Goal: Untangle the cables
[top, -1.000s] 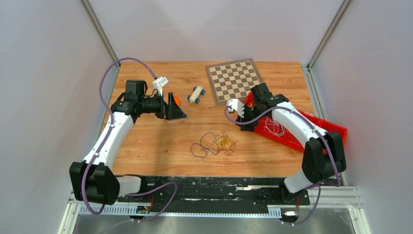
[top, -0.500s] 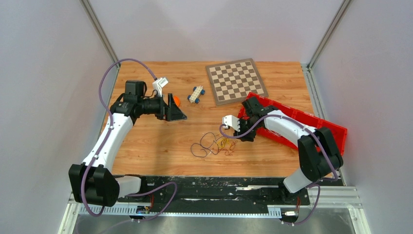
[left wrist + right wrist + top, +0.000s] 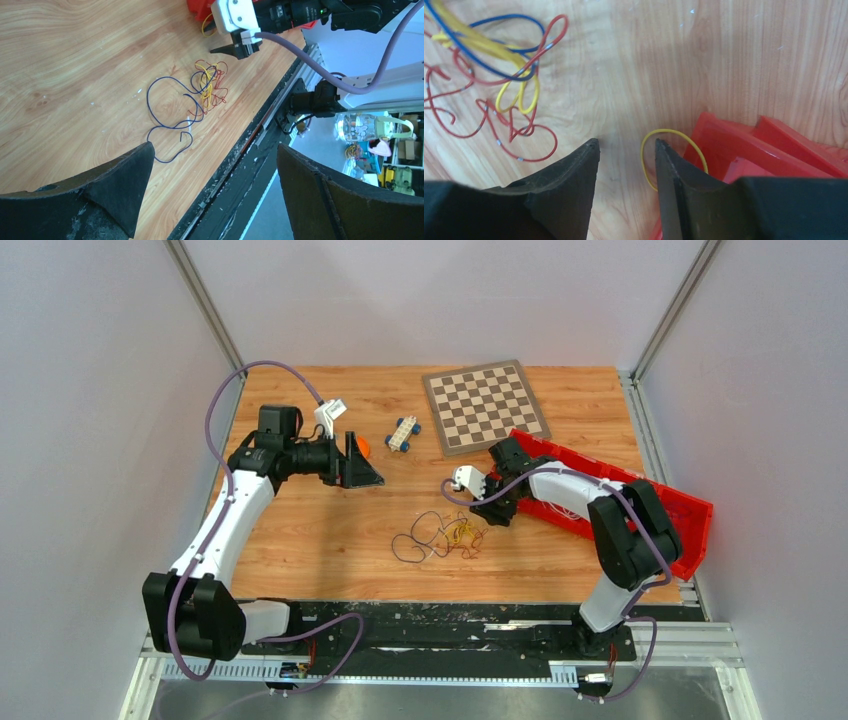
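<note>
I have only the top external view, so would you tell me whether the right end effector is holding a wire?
Observer: No. The right wrist view shows the right end effector with its jaws apart and nothing pinched between them.
Operator: Thank you. Is any wire close to it?
Observer: Yes. A yellow wire loops out from the corner of the red bin, right beside one fingertip.
Operator: Is the long dark wire in the tangle black?
Observer: No. The left wrist view shows it is a dark blue wire, wound through red wires.
</note>
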Controlling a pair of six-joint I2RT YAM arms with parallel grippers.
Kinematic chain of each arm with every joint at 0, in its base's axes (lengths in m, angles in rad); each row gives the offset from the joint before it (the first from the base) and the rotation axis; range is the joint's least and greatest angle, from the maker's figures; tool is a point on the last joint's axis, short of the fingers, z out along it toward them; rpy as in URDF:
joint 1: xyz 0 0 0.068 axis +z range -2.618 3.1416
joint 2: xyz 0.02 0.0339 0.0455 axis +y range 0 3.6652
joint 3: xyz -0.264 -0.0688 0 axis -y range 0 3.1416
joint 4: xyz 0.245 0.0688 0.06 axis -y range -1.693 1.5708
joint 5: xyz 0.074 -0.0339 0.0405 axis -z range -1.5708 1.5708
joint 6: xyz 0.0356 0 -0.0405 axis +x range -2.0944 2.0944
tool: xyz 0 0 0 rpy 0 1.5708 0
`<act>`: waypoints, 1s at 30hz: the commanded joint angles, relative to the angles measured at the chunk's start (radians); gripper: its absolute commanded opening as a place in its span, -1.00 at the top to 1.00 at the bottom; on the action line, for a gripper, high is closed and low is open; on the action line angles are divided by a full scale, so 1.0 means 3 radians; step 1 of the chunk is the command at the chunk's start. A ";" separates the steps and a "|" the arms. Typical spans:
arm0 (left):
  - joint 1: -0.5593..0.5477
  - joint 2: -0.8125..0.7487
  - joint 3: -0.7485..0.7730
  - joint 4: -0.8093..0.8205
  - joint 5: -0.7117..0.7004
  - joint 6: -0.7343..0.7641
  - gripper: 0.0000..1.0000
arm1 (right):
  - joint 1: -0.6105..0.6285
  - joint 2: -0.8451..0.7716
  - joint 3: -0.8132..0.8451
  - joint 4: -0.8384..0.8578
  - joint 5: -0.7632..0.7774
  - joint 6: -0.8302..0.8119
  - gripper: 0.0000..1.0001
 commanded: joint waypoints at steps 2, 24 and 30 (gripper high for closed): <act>0.0018 -0.0101 -0.0010 -0.0009 -0.0007 0.0024 -1.00 | 0.0007 0.0036 0.0023 0.0432 -0.0047 0.0528 0.10; 0.0023 -0.0072 0.0035 -0.0090 -0.0009 0.0093 -1.00 | -0.0267 -0.0819 0.0124 0.0261 -0.0256 0.1118 1.00; 0.0026 0.0039 0.0087 -0.0042 0.0026 0.0062 -1.00 | -0.0588 -0.0482 0.0330 0.0281 -0.0091 0.0911 1.00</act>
